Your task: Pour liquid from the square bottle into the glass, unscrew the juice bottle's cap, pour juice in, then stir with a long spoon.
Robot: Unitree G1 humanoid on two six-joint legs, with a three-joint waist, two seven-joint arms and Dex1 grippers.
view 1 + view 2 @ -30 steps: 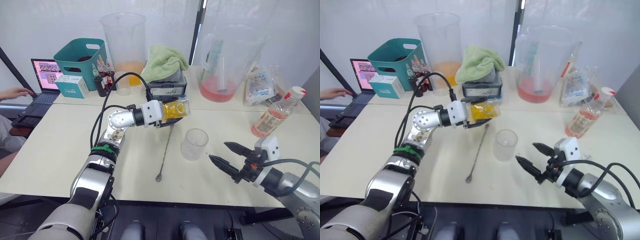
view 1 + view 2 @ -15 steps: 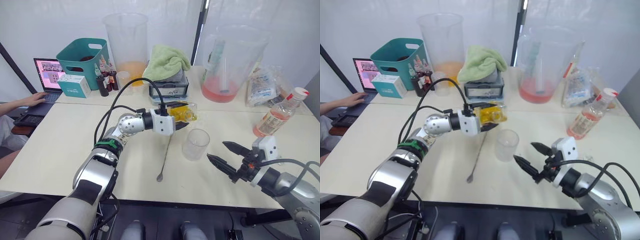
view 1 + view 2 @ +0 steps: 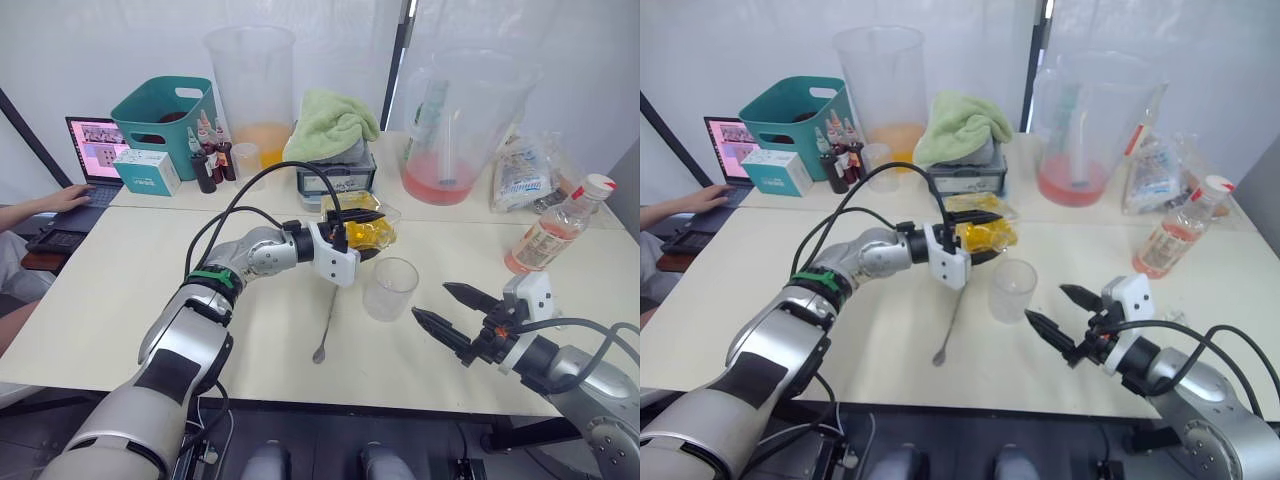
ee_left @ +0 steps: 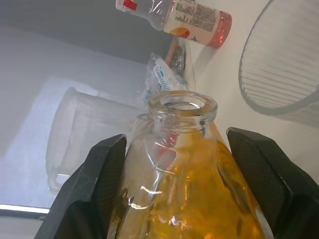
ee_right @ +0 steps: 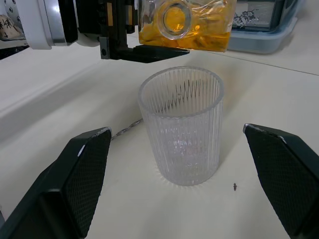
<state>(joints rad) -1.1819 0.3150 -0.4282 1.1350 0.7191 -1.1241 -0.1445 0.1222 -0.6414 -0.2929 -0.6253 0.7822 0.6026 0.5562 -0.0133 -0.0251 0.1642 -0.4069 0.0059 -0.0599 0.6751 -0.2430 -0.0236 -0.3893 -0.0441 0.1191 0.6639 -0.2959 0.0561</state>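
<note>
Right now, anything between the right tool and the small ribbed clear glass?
Nothing: bare table separates the open right tool from the glass, per the right wrist view.

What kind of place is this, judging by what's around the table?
Probably a lab or test room set up for robot recording, not a real kitchen: a person's hand types at a laptop beside the table, huge clear jugs stand at the back, and plain white sheeting hangs behind.

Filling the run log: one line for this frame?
step: first pour | left gripper: holds square bottle tilted near glass | glass: empty | right gripper: open, idle
</note>
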